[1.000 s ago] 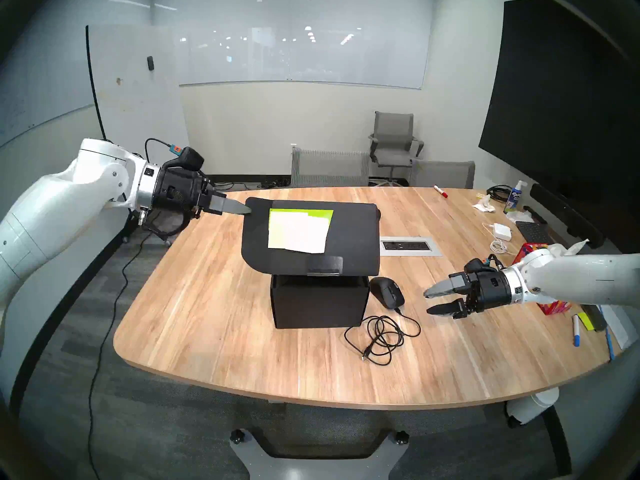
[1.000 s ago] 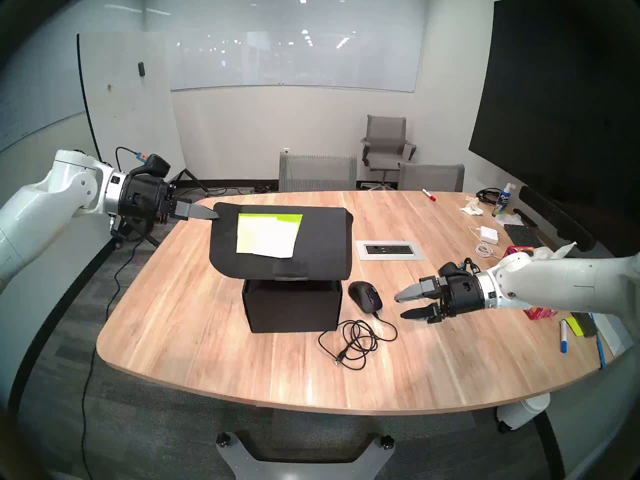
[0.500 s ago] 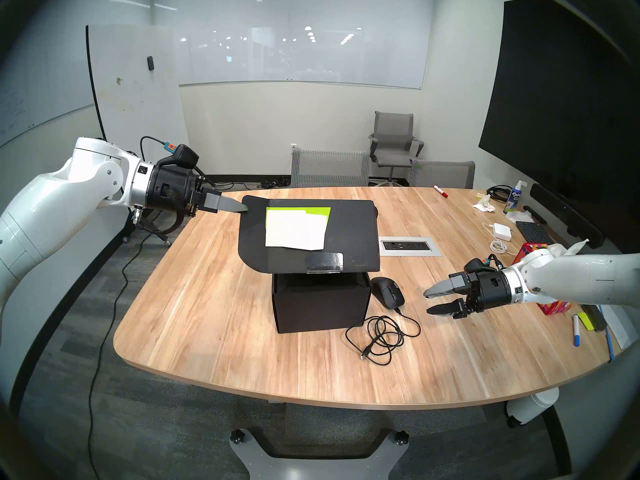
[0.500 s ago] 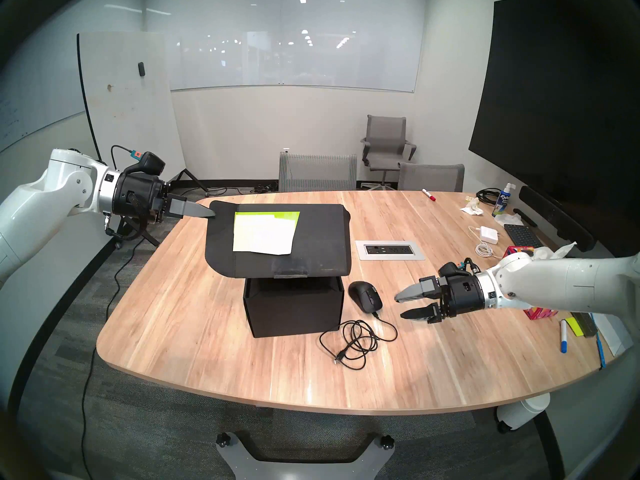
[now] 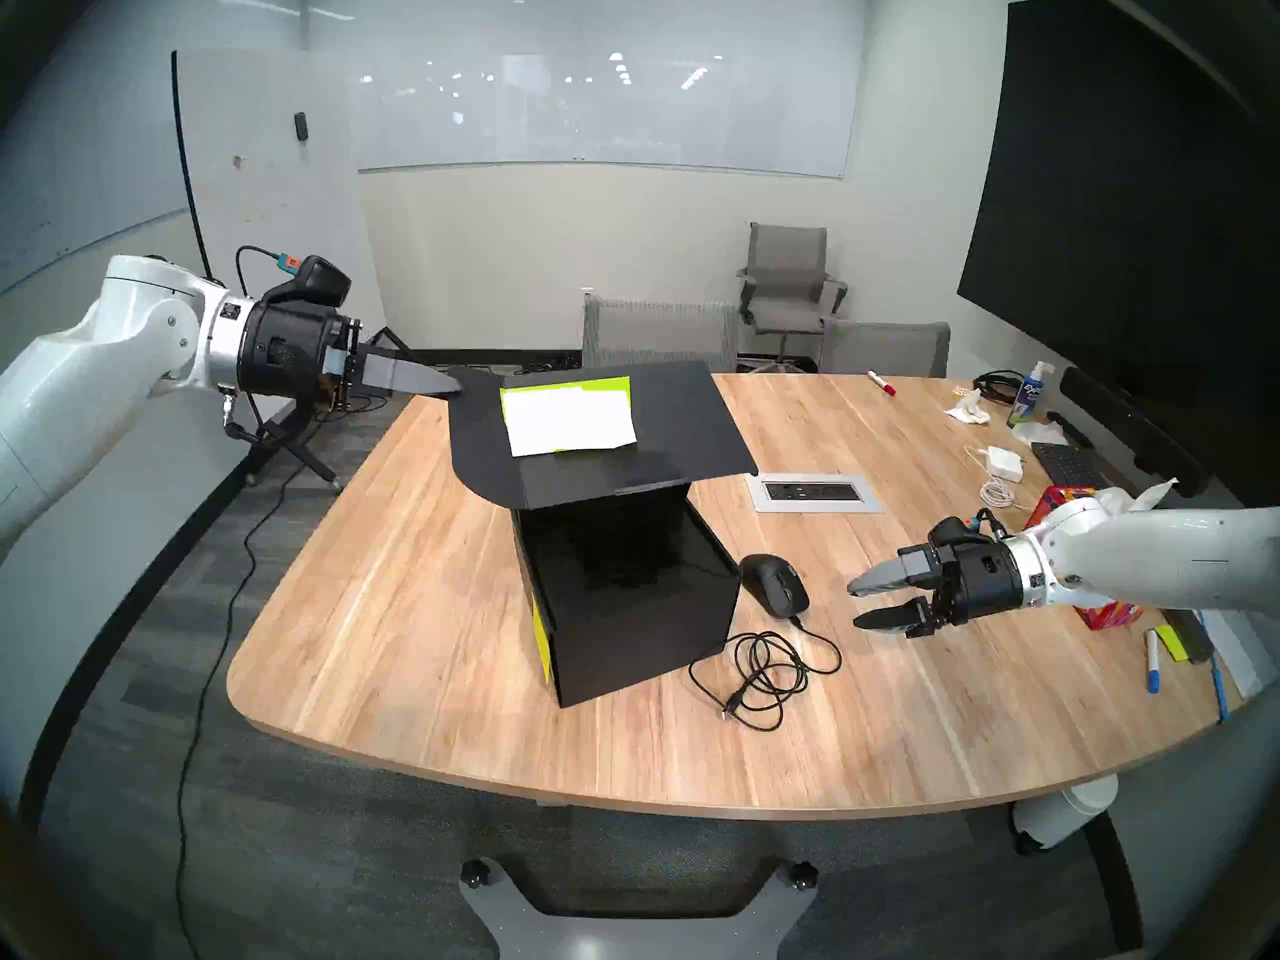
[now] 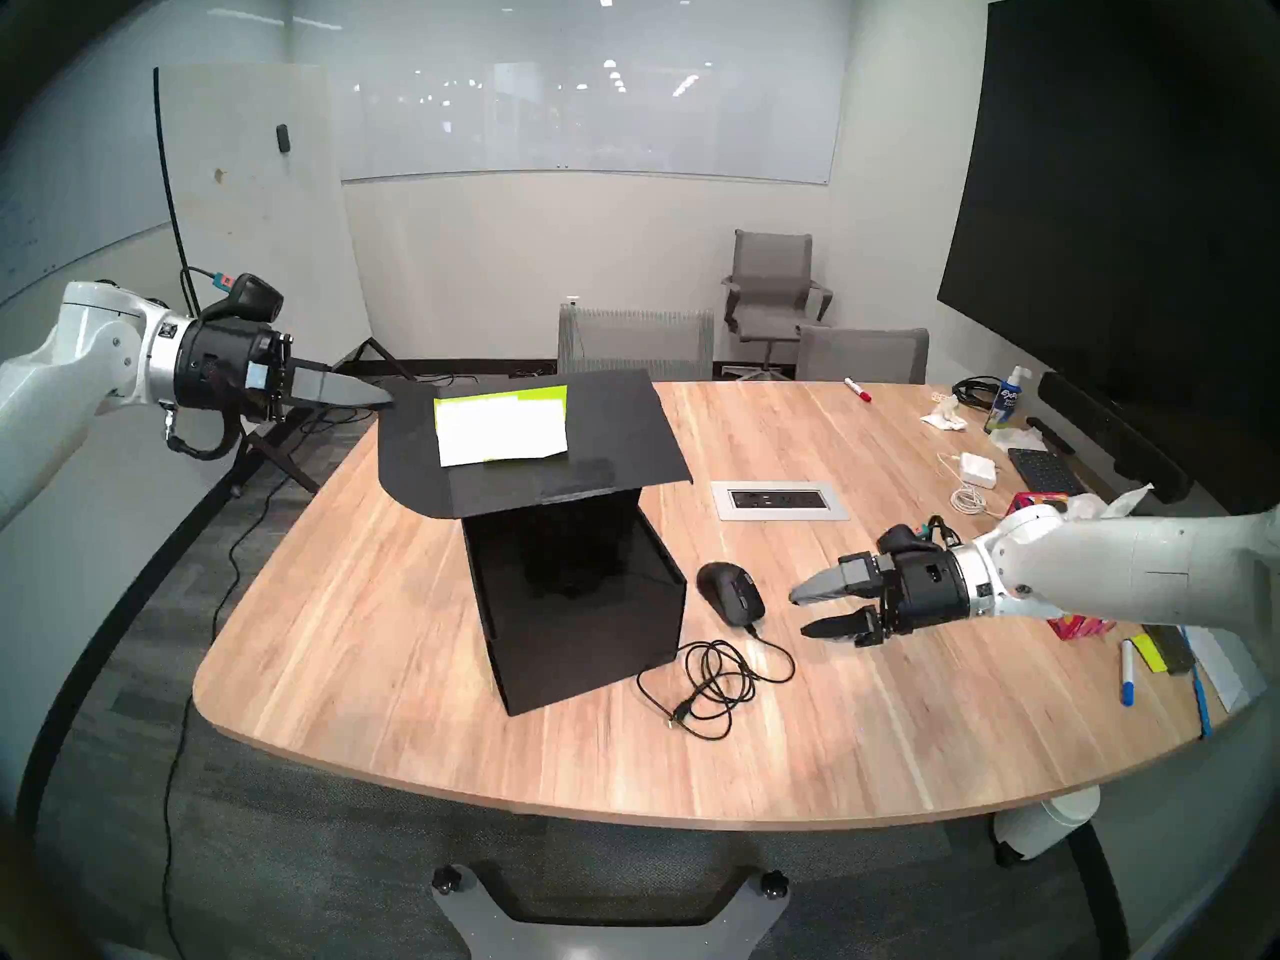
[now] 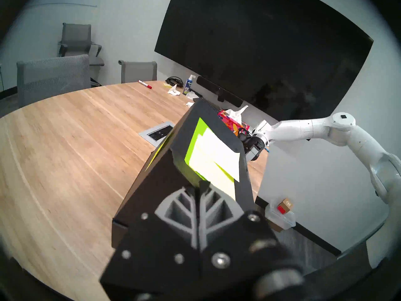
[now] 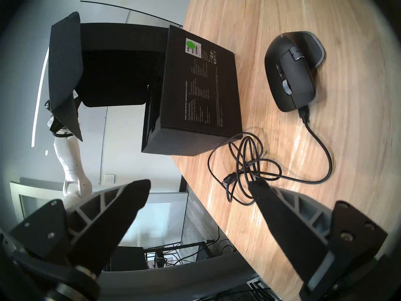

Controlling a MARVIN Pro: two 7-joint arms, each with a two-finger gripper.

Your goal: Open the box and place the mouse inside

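Left gripper (image 5: pixel 454 386) pinches the rounded corner of the matte black cardboard box's (image 5: pixel 637 612) flap, lid up, box tilted mid-table. Right gripper (image 5: pixel 859 602) hangs wide and empty above bare wood grain, near the smooth black wired mouse (image 5: pixel 776 583) just beside the box, cable (image 5: pixel 762 671) coiled toward the wooden table's (image 5: pixel 415 626) near edge.

A red marker (image 5: pixel 881 383), white charger (image 5: pixel 1005 462) and tissue box (image 5: pixel 1056 505) lie on the table (image 5: pixel 415 591).

Box centre frame, mouse to its right

On the desk (image 5: pixel 429 591), box (image 5: pixel 637 626) sits mid-frame; mouse (image 5: pixel 776 584) just right; cable (image 5: pixel 762 671) lower right of box.
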